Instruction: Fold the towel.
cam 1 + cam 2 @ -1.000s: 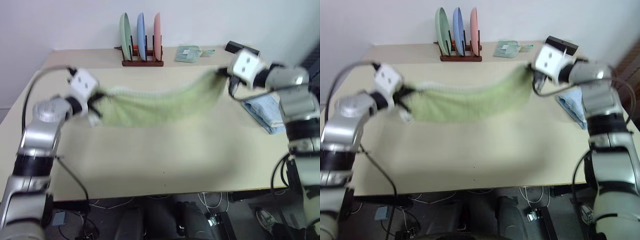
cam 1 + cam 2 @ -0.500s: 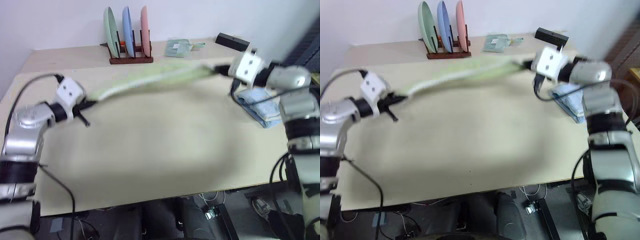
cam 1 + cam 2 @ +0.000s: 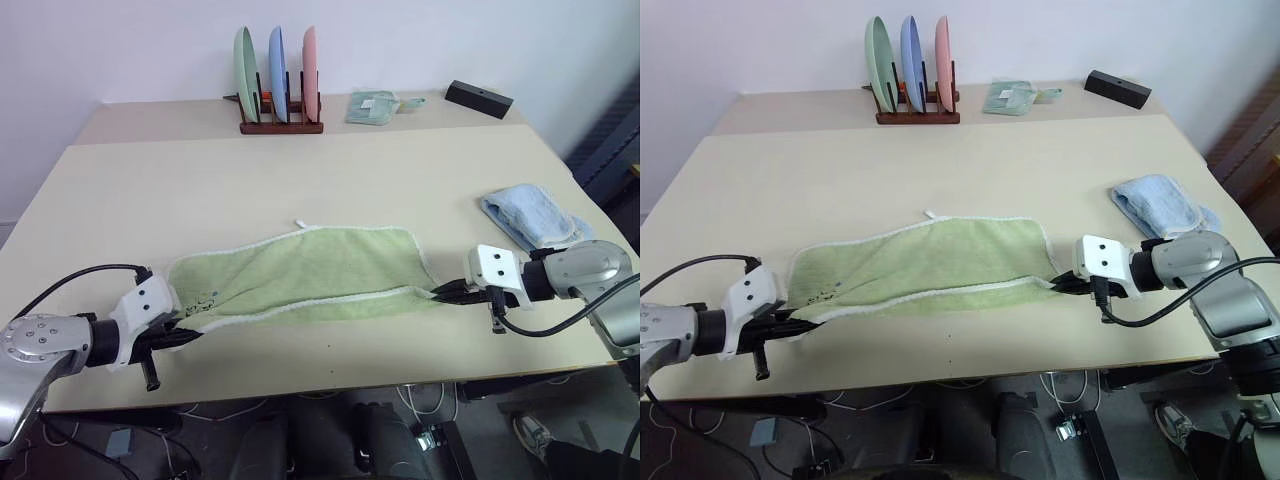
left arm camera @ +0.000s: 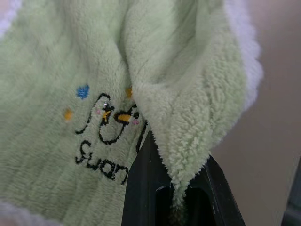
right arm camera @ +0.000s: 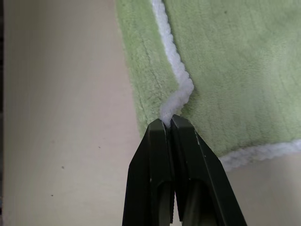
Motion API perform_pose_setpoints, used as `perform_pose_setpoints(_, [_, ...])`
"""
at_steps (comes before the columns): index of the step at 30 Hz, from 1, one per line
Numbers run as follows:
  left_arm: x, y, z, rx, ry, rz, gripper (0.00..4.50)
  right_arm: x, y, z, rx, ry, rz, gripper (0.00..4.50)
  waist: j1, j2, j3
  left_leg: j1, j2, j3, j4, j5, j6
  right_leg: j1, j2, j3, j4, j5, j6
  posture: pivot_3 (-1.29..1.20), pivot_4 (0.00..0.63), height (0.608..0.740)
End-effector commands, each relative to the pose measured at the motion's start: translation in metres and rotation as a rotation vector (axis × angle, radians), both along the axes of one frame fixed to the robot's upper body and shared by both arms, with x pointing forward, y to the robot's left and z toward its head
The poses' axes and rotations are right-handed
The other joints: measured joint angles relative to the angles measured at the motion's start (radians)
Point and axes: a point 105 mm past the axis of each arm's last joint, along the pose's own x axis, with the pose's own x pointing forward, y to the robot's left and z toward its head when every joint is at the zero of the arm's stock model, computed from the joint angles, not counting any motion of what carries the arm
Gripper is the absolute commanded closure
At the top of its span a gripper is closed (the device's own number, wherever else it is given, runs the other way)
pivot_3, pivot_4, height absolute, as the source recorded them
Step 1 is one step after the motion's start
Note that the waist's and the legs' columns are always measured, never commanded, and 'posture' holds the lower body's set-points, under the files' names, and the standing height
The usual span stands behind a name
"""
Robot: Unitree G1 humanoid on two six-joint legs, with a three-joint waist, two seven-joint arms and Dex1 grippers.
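No fold finished yet: green towel (image 3: 300, 272) lies mostly flat near front edge of table (image 3: 330, 180). Left tool (image 3: 178, 338) and right tool (image 3: 452, 292) each clamped shut on towel end corner. Remaining: bring held edge to far edge, release, crosswise fold.

Bare table (image 3: 330, 170) between the towel (image 3: 300, 275) and the plate rack (image 3: 280, 95), blue cloth (image 3: 530, 215) near the right edge, packet (image 3: 375, 107) and black box (image 3: 478, 98) at the back
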Motion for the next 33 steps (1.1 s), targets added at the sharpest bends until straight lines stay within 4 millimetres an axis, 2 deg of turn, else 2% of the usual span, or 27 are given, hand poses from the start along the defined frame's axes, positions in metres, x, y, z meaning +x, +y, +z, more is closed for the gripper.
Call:
perform_pose_setpoints(1, [-0.003,0.001,0.010,-0.017,-0.010,0.003,4.48,-0.002,0.002,0.018,0.035,-0.030,0.011,4.50,0.000,0.000,0.000,0.000,0.000,0.000,0.000,0.000,0.000,0.000,0.000,0.000,0.000,0.000,0.000,0.00,0.150,0.740])
perform_pose_setpoints(3, [-0.001,0.000,0.014,-0.038,-0.019,0.015,4.48,0.003,0.004,0.026,0.061,-0.065,-0.002,4.50,0.000,0.000,0.000,0.000,0.000,0.000,0.000,0.000,0.000,0.000,0.000,0.000,-0.001,0.000,0.000,0.00,0.150,0.740])
perform_pose_setpoints(5, [0.009,0.002,0.025,-0.060,-0.079,0.036,4.48,0.021,0.011,0.051,0.127,-0.167,-0.031,4.50,0.000,0.000,0.000,0.000,0.000,0.000,0.000,0.000,0.000,0.000,0.000,0.000,-0.001,0.000,0.000,0.00,0.150,0.740])
perform_pose_setpoints(7, [0.019,0.006,0.033,-0.074,-0.123,0.065,4.48,0.034,0.015,0.068,0.159,-0.238,-0.048,4.50,0.000,0.000,0.000,0.000,0.000,0.000,0.001,0.000,0.000,0.000,0.000,0.000,0.000,0.000,0.000,0.00,0.150,0.740])
perform_pose_setpoints(10, [0.036,0.013,0.041,-0.098,-0.180,0.110,4.48,0.052,0.017,0.079,0.171,-0.308,-0.068,4.50,0.001,0.000,0.000,0.000,0.000,0.000,0.000,0.000,0.000,0.000,0.003,0.000,0.000,0.000,0.000,0.00,0.150,0.740])
perform_pose_setpoints(15, [0.061,0.017,0.041,-0.121,-0.199,0.132,4.48,0.084,0.022,0.071,0.148,-0.365,-0.095,4.50,-0.002,-0.001,0.000,-0.001,-0.001,0.001,0.000,0.000,0.000,0.000,0.003,0.000,-0.001,0.002,0.004,0.00,0.150,0.740])
perform_pose_setpoints(20, [0.083,0.028,0.033,-0.142,-0.178,0.172,4.48,0.106,0.025,0.064,0.169,-0.378,-0.126,4.50,-0.004,0.000,0.000,-0.002,0.000,0.002,0.000,0.000,0.000,-0.001,0.004,0.000,-0.001,0.002,0.004,0.00,0.150,0.740])
perform_pose_setpoints(27, [0.098,0.035,0.015,-0.157,-0.112,0.187,4.48,0.121,0.026,0.055,0.177,-0.391,-0.152,4.50,-0.006,0.000,0.000,-0.002,0.000,0.002,0.000,0.000,-0.001,-0.002,0.004,0.000,-0.001,0.002,0.004,0.00,0.150,0.740])
perform_pose_setpoints(33, [0.106,0.033,0.011,-0.195,-0.087,0.191,4.48,0.125,0.027,0.046,0.174,-0.386,-0.159,4.50,-0.007,0.000,0.000,-0.002,0.000,0.002,0.000,0.001,-0.001,-0.002,0.004,0.000,0.000,0.002,0.004,0.00,0.150,0.740])
